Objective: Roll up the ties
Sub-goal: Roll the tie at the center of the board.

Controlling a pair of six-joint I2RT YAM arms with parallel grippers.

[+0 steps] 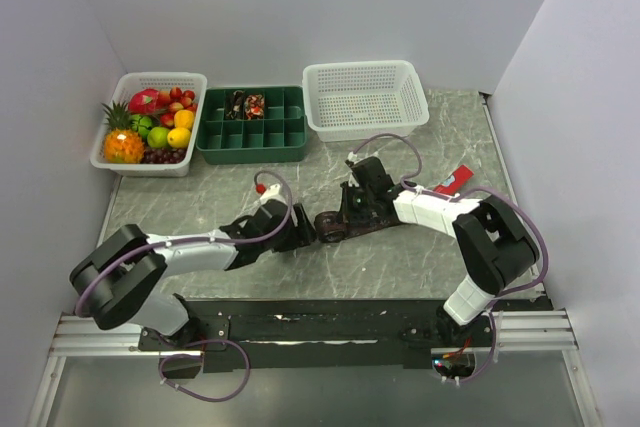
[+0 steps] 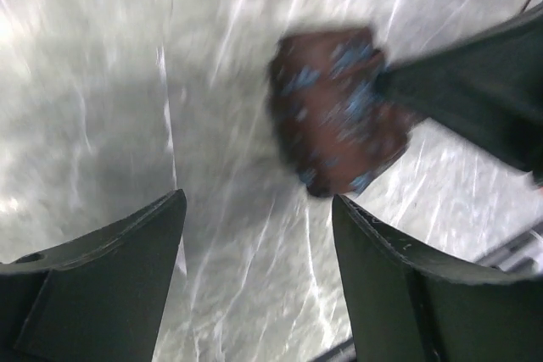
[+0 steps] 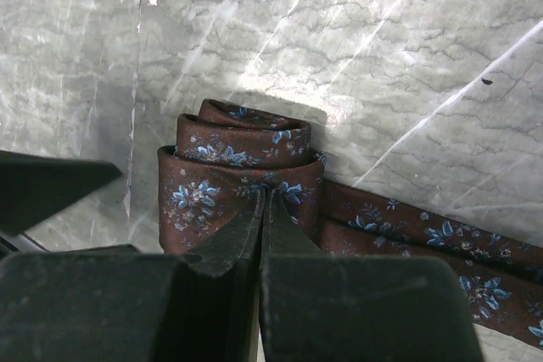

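A dark brown tie (image 3: 242, 180) with blue flowers lies partly rolled on the marble table; its loose tail (image 3: 424, 235) runs off to the right. My right gripper (image 3: 265, 194) is shut, its tips pinching the outer layer of the roll, where the fabric puckers. In the top view this roll (image 1: 330, 226) sits between my two grippers. My left gripper (image 2: 259, 201) is open with only bare table between its fingers. The blurred roll (image 2: 335, 116) lies just ahead of it, apart from the fingers. From above, the left gripper (image 1: 303, 233) is just left of the roll and the right gripper (image 1: 347, 215) just right of it.
A green compartment tray (image 1: 252, 137) at the back holds rolled dark ties (image 1: 247, 104). A white basket of fruit (image 1: 150, 122) stands to its left and a white mesh basket (image 1: 365, 97) to its right. A small red bar (image 1: 455, 179) lies by my right arm.
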